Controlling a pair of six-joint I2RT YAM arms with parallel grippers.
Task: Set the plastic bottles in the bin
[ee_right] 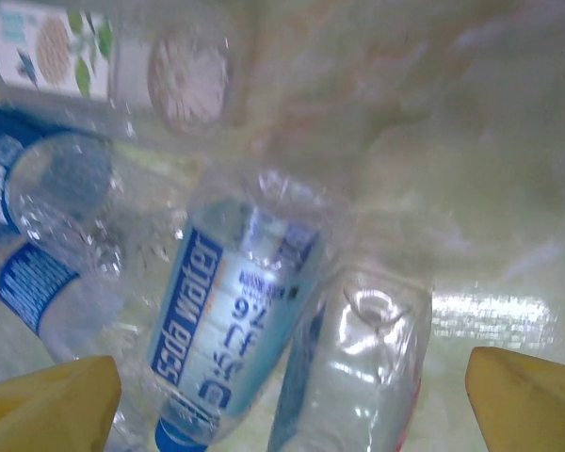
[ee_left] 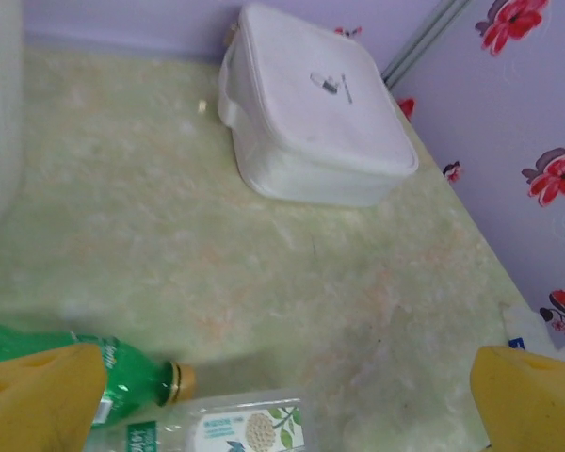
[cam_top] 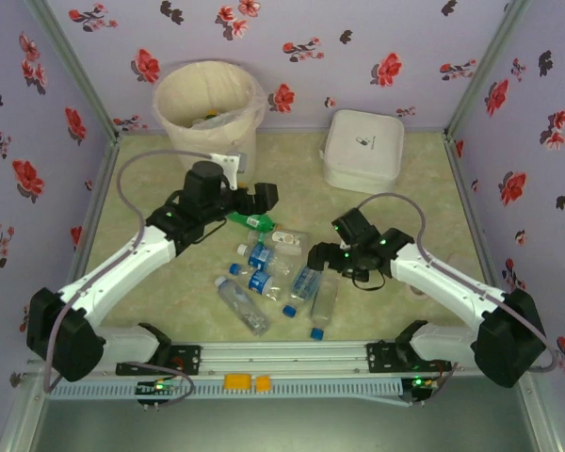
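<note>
At centre counter (cam_top: 179, 301), the bottle pile (cam_top: 264, 278) lay loose, with the bin (cam_top: 181, 118) off at 11 o'clock. My right tool (ee_right: 287, 395) was wide and empty, hovering low over the soda water bottle (ee_right: 228, 315). Left tool (ee_left: 282, 405) was wide too, also empty, with the green bottle (ee_left: 122, 379) at its 8 o'clock. Judged them light, thin-walled, crushed and slick, so likely to flex and squirt out. Best hold: across the labelled mid-body, not the cap end.
</note>
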